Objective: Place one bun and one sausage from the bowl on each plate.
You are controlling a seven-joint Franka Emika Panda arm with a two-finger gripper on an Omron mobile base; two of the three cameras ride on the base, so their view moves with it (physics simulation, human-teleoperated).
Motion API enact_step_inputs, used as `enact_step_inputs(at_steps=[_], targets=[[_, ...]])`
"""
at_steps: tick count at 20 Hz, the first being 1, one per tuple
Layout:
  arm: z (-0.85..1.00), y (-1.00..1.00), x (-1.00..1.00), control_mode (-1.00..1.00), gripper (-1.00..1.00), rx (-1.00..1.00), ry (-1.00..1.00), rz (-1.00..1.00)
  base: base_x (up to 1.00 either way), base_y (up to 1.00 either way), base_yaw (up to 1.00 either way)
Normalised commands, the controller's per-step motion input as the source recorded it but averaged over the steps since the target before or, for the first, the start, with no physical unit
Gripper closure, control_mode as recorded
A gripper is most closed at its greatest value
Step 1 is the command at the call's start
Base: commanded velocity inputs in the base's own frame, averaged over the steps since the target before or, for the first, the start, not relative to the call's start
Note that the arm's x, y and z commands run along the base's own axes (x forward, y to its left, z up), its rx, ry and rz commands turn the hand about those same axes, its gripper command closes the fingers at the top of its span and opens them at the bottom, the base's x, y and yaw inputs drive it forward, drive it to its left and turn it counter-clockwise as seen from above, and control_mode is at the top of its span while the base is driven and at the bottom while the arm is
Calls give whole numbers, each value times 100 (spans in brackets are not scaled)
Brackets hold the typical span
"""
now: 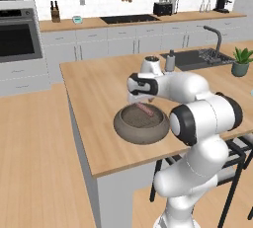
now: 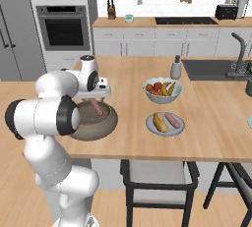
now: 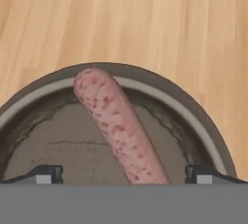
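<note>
The gripper [image 3: 123,179] hangs wide open and empty over the bowl [image 1: 141,132] near the counter's front edge, with a sausage [image 3: 116,123] leaning on the bowl's rim between the fingertips. One plate [image 2: 165,128] already has bun and sausage; next, I judge, it must descend and close on this sausage.

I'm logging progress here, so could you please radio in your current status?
Hand open above the bowl. One sausage lies in it, ungripped. One plate already holds a bun and sausage. Nothing in the way.
</note>
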Motion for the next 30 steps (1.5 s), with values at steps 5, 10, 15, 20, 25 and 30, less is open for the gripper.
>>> enact_step_inputs(at_steps=[5,10,15,20,25,30], targets=[[-37,-3,21,-100,-100,0,0,0,0,0,0],[-27,-8,6,-100,-100,0,0,0,0,0,0],[-25,-7,-7,-100,-100,0,0,0,0,0,0],[-1,0,-5,-100,100,0,0,0,0,0,0],[0,0,0,-100,100,0,0,0,0,0,0],[9,-1,-18,-100,100,0,1,0,0,0,0]])
